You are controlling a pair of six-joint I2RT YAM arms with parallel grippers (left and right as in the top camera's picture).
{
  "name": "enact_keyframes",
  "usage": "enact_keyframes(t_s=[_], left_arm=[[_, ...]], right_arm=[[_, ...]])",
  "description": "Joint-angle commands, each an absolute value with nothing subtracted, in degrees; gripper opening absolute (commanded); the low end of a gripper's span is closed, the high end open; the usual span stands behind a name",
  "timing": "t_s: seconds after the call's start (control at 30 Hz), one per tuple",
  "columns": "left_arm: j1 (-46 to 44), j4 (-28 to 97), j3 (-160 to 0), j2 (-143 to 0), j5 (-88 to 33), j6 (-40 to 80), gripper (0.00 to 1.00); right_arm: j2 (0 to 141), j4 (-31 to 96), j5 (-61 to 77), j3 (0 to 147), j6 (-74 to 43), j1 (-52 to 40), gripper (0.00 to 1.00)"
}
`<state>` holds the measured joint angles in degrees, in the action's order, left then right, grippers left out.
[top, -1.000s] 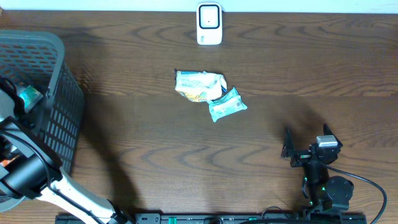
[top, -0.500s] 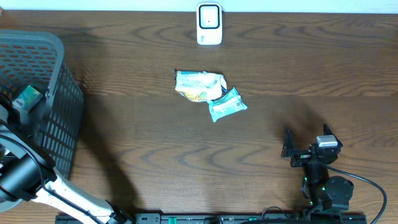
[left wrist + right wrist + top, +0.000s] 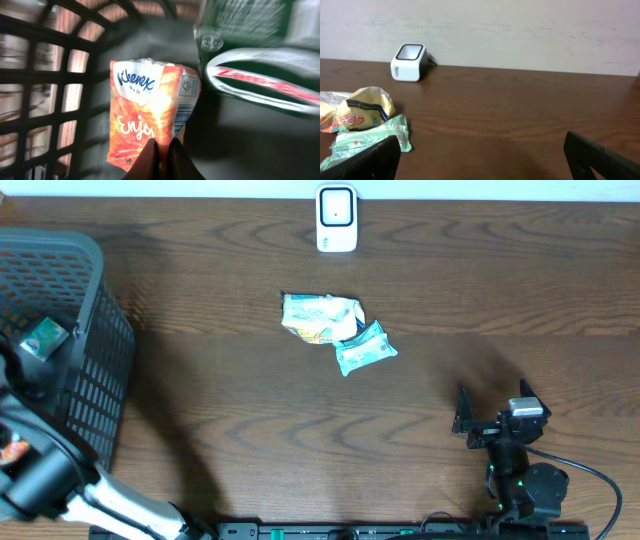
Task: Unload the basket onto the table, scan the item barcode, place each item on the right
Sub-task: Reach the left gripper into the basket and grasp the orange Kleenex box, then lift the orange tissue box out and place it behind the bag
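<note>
— Tissue pack (image 3: 150, 120): where are we seeing it?
— We are pinching its near edge in the left gripper (image 3: 162, 149), jaws pressed together on the wrapper, inside the basket (image 3: 45, 80).
— And the right gripper (image 3: 482, 152)?
— We are holding it spread wide, gripping nothing, with the scanner (image 3: 409, 62) well ahead of its jaws, to the left.

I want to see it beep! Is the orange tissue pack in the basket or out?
In. The tissue pack is beside the grid wall of the basket, with the left fingers pinched shut on its bottom edge.
</note>
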<state>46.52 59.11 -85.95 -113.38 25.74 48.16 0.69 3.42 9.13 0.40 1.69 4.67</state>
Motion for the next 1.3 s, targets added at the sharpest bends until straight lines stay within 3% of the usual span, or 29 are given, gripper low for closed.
enact_keyframes(t_s=[0.0, 0.33, 0.63, 0.93, 1.27], left_arm=[[45.8, 58.5, -87.4, -100.4, 22.2, 48.1, 0.07], [39.7, 49.4, -87.4, -78.0, 6.7, 46.1, 0.07], [20.9, 33.6, -87.4, -68.8, -8.7, 34.1, 0.07], [-3.4, 30.4, -87.3, -76.1, -9.5, 30.0, 0.07], [-14.3, 25.3, -87.4, -97.9, -9.4, 26.1, 0.07]], right_arm=[[0.3, 3.7, 8.9, 0.4, 0.9, 5.0, 0.99], [0.3, 3.7, 8.9, 0.4, 0.9, 5.0, 0.99], [0.3, 3.7, 8.9, 0.4, 0.9, 5.0, 0.99], [0.3, 3.7, 8.9, 0.4, 0.9, 5.0, 0.99], [0.3, 3.7, 8.9, 0.4, 0.9, 5.0, 0.99]])
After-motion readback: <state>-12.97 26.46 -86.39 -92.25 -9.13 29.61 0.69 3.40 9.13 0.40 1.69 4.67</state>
